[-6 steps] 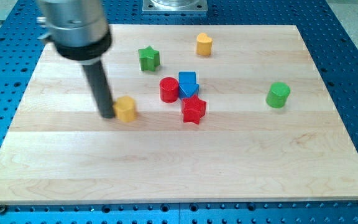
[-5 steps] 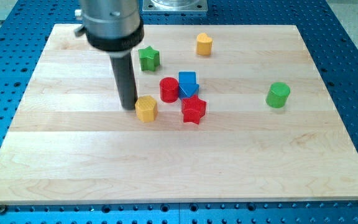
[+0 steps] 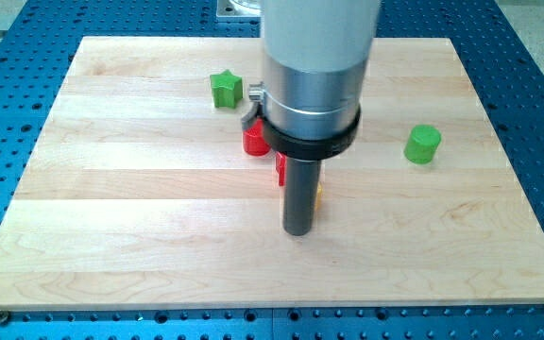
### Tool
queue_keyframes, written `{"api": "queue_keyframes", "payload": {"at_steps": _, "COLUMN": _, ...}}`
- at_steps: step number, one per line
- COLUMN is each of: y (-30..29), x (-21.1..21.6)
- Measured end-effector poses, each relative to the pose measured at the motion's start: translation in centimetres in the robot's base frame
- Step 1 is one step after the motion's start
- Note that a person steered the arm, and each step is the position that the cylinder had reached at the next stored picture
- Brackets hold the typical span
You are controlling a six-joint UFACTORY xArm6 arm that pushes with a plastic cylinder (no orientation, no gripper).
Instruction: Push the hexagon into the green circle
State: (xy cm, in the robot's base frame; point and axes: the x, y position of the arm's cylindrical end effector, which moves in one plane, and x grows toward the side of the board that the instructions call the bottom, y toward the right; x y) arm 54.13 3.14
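Note:
My tip (image 3: pixel 297 229) rests on the board just below its middle. The yellow hexagon (image 3: pixel 317 195) is almost wholly hidden behind the rod; only a thin yellow sliver shows at the rod's right side, just above the tip. The green circle (image 3: pixel 422 144) stands far to the view's right, well apart from the tip. The arm's wide grey body covers the middle top of the board.
A green star (image 3: pixel 225 89) sits at the upper left of centre. A red cylinder (image 3: pixel 253 140) and a red star (image 3: pixel 280 167) peek out at the rod's left side. The blue block and the other yellow block are hidden behind the arm.
The rod has swept right and down across the board, from left of the red blocks to below them. The yellow hexagon has moved right with it and is now mostly hidden.

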Motion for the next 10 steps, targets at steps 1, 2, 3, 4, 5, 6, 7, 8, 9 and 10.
{"api": "queue_keyframes", "payload": {"at_steps": 1, "y": -1.0, "x": 0.0}}
{"api": "queue_keyframes", "payload": {"at_steps": 2, "y": -1.0, "x": -0.3}}
{"api": "queue_keyframes", "payload": {"at_steps": 3, "y": -4.4, "x": -1.1}}
{"api": "queue_keyframes", "payload": {"at_steps": 4, "y": -3.0, "x": -2.1}}
{"api": "queue_keyframes", "payload": {"at_steps": 5, "y": 5.3, "x": -3.8}}
{"api": "queue_keyframes", "payload": {"at_steps": 6, "y": 13.6, "x": -4.8}}
{"api": "queue_keyframes", "payload": {"at_steps": 7, "y": 15.3, "x": -5.7}}
{"api": "queue_keyframes", "payload": {"at_steps": 8, "y": 12.3, "x": -3.3}}
{"api": "queue_keyframes", "payload": {"at_steps": 9, "y": 9.9, "x": -4.2}}
{"api": "queue_keyframes", "payload": {"at_steps": 10, "y": 11.4, "x": -7.5}}
